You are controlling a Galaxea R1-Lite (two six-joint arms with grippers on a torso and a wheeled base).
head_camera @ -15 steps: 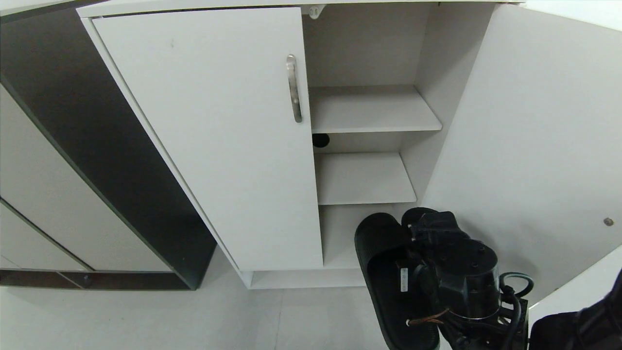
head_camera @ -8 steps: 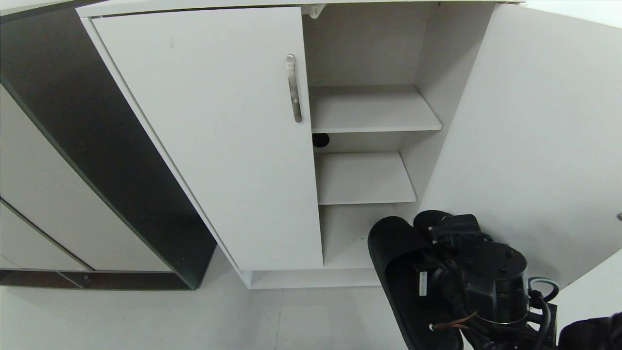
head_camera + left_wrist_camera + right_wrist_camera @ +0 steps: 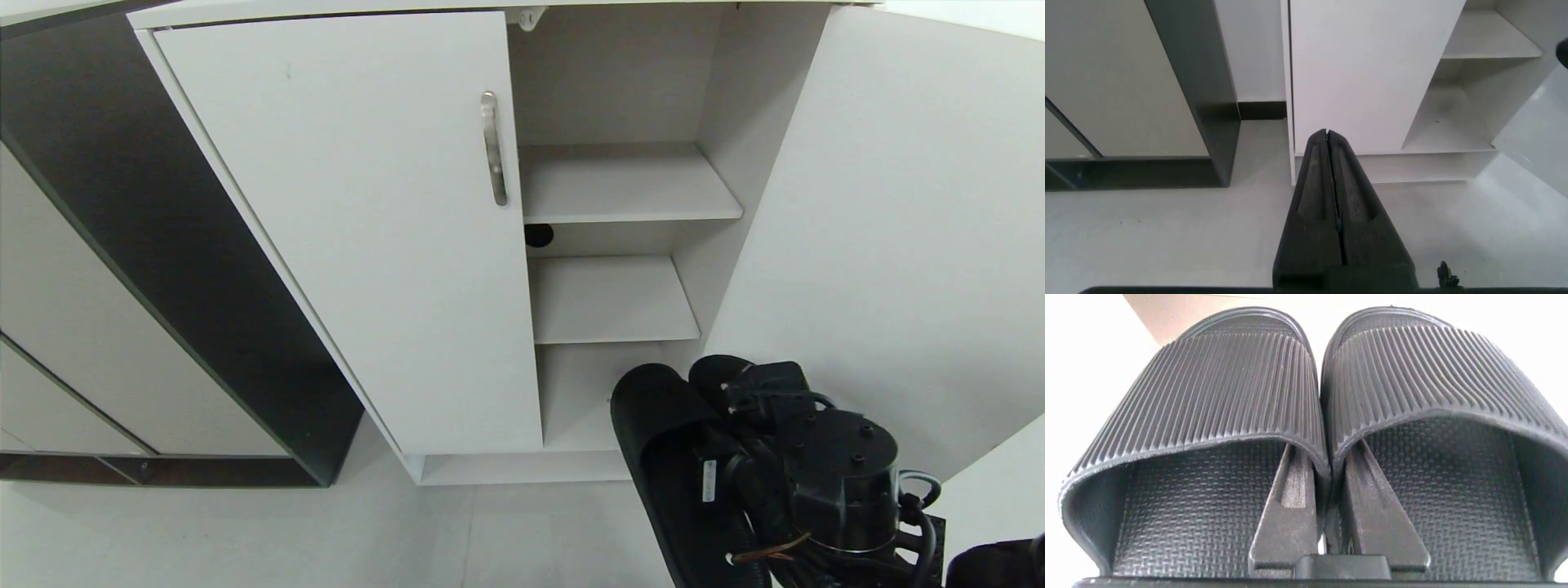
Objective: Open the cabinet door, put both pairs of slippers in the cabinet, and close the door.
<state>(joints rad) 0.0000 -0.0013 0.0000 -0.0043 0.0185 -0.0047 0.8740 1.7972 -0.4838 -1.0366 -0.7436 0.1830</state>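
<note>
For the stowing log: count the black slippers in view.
2. Black ribbed rubber slippers, side by side in the right gripper, before the white cabinet; others may be hidden.

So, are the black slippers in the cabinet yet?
Out, it seems: the right pincer grips the black slippers before the cabinet's open bottom compartment, heels out over the floor.

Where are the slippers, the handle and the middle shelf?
Slippers (image 3: 1241,384): right wrist view, ribbed strap.
Handle (image 3: 492,147): head view, middle of bar.
Middle shelf (image 3: 608,298): head view, bare top.
</note>
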